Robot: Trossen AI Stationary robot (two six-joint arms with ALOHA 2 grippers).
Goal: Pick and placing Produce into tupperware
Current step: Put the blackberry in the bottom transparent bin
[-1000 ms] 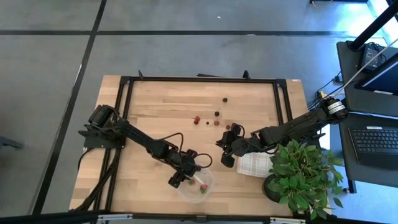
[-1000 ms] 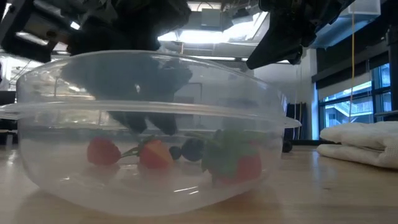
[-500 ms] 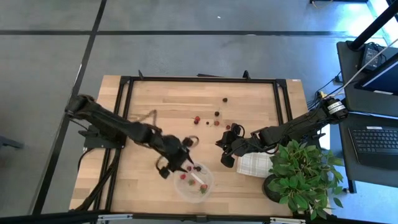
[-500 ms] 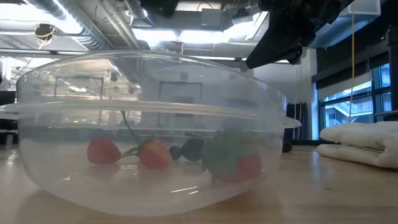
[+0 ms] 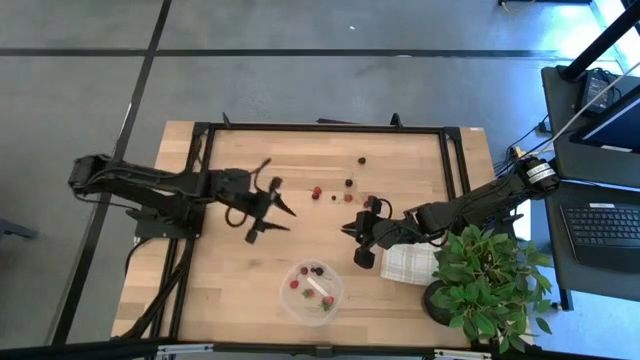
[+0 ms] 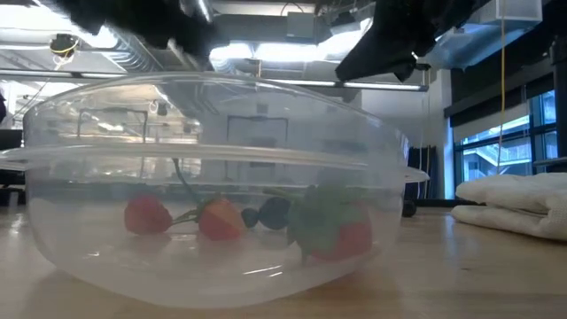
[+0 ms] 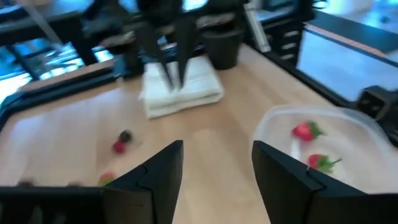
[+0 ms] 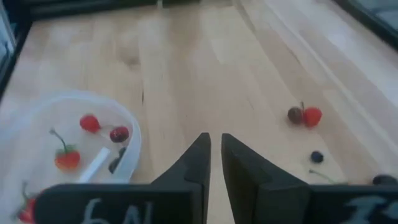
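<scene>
The tupperware (image 5: 312,292) is a round clear container standing near the table's near edge, and it fills the low view (image 6: 213,186). Inside it lie several pieces of produce (image 6: 221,217), red, dark and green. More produce (image 5: 347,184) lies loose on the wood toward the far side. My left gripper (image 5: 276,219) hangs open above bare wood, left of the loose pieces and beyond the tupperware, with nothing between its fingers (image 7: 217,149). My right gripper (image 5: 352,240) is shut and empty (image 8: 215,143), above the table to the right of the tupperware.
A folded white cloth (image 5: 410,265) lies at the right, next to a leafy potted plant (image 5: 490,275) at the near right corner. A black frame (image 5: 320,128) runs along the table's edges. Bare wood lies between the grippers and the tupperware.
My left gripper has risen out of the tupperware and drawn back toward the table's far and left side, tipping from pointing down to nearer level. Its fingers have stayed open. The produce in the tupperware lies as before.
</scene>
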